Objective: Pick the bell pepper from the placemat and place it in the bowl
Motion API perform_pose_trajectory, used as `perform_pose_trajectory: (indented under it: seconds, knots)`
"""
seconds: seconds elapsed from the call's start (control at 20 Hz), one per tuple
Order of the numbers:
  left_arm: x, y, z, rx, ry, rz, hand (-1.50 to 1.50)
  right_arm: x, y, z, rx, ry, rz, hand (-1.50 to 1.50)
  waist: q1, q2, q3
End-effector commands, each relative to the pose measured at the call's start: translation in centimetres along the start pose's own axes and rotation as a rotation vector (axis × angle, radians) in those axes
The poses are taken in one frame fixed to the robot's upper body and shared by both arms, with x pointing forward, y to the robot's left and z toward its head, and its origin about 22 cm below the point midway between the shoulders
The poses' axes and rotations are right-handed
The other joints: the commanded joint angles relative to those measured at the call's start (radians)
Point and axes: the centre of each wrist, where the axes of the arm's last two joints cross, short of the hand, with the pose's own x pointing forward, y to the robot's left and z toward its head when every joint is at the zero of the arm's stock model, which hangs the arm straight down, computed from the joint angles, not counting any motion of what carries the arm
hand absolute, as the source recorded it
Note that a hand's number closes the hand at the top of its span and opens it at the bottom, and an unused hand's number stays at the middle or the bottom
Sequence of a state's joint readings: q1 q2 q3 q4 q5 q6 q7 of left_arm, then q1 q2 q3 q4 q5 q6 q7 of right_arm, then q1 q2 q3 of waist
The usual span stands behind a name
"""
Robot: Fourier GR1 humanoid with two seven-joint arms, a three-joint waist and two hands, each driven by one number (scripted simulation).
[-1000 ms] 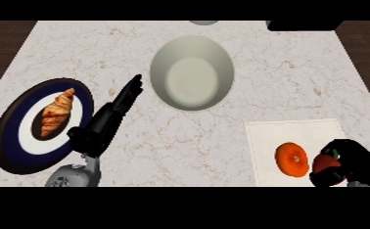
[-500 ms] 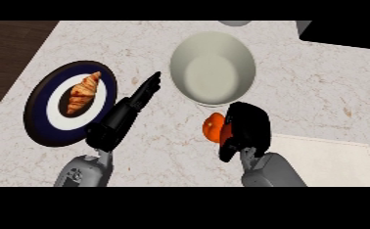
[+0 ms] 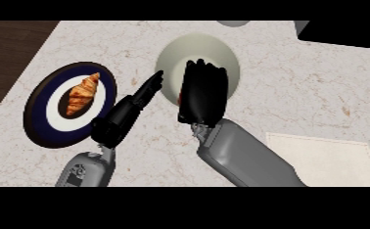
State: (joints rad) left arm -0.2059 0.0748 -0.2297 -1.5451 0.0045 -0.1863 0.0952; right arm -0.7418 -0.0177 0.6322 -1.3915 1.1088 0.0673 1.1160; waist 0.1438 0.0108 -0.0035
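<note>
Change: a second ago the right robot hand (image 3: 204, 93) was low at the right, on the orange-red bell pepper lying on the pale cream rectangular placemat (image 3: 318, 147). Now it hangs over the round pale green bowl (image 3: 180, 49), covering the bowl's lower half.
Pepper: no longer on the placemat, and not clearly visible anywhere. It is most likely under the right robot hand, above or inside the bowl.
Right robot hand state: only its black back shows, so it cannot be told whether it is clamped on the pepper or has let go.
Left robot hand (image 3: 124, 115): held out straight and apart, holding nothing, over the pale marbled desk (image 3: 303, 86) between the bowl and the dark blue round plate (image 3: 43, 120) carrying a golden croissant (image 3: 83, 93). It sits in much the same place as before.
Meaning for the task: the carry looks finished. What probably remains is the release into the bowl and lifting the hand away.
Writing: no brand, label or text can be read on anything.
</note>
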Motion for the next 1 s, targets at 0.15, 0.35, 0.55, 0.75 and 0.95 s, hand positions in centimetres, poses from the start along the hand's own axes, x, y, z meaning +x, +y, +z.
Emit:
perform_pose_trajectory:
  seconds: [0.15, 0.35, 0.55, 0.75, 0.95]
  knots:
    - [0.3, 0.3, -0.6, 0.025, -0.012, 0.004, 0.00, 4.0, -4.9, -1.2, -0.209, 0.135, -0.245, 1.50, -0.021, -0.001, 0.001]
    - [0.1, 0.0, -0.1, 0.037, -0.009, -0.010, 0.00, 4.3, -3.7, -2.9, -0.223, 0.199, -0.224, 1.50, -0.034, 0.001, 0.001]
    - [-0.8, 1.3, -0.1, 0.057, 0.013, 0.001, 0.00, 4.9, -3.4, -4.7, -0.231, 0.246, -0.124, 1.50, -0.058, 0.002, 0.001]
    - [0.2, 1.9, 0.3, 0.075, -0.002, -0.008, 0.00, 5.1, -2.3, -5.7, -0.344, 0.263, -0.049, 1.50, -0.075, -0.003, 0.002]
    - [-1.3, 1.8, 2.6, 0.084, 0.023, 0.003, 0.00, 3.3, -0.1, -7.3, -0.345, 0.275, -0.010, 1.50, -0.097, -0.006, 0.003]
